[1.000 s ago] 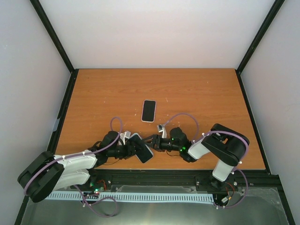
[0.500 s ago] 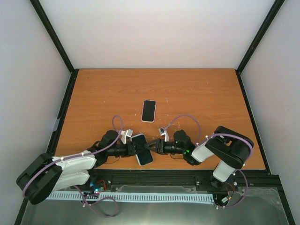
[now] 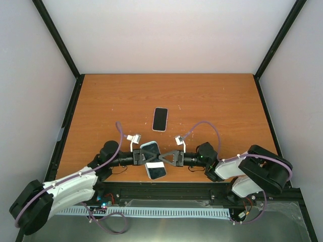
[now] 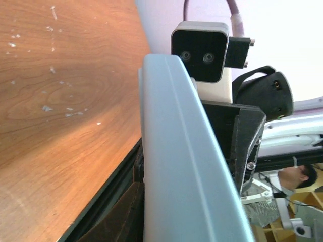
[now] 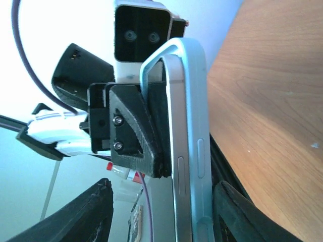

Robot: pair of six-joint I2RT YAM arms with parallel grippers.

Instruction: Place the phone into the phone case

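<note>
The left gripper [image 3: 141, 158], at lower centre-left of the top view, pinches the left long edge of the case [image 3: 154, 162]. In the right wrist view one of its fingers [image 5: 133, 128] lies pressed against the case's face; the other is hidden behind.

The case is pale blue and sits low in the frame between the two grippers, held well above the table [image 3: 217, 101], with its broad face turned upward (a phone is inside).

Just above it, at frame centre, another phone [image 3: 160, 119] lies flat on the table with its dark screen up. It is apart from the case and from both grippers.

The right gripper [image 3: 164, 158] meets the case's right long edge. Its fingers [image 5: 98, 212] straddle that edge, but background shows between one pad and the case. I read them as spread, not clamped.

**Handling:**
- **Case:** it looks light and thin-walled, and probably bends, so a hard squeeze mid-wall could bow it. A grip on the rim near a corner seems safer.
- **Phone on the table:** it should be stiff, heavier and smooth, so likely to slip. Lying flat, it offers only its long edges to take hold of.

**Count:** two phones, one case, two grippers.
</note>
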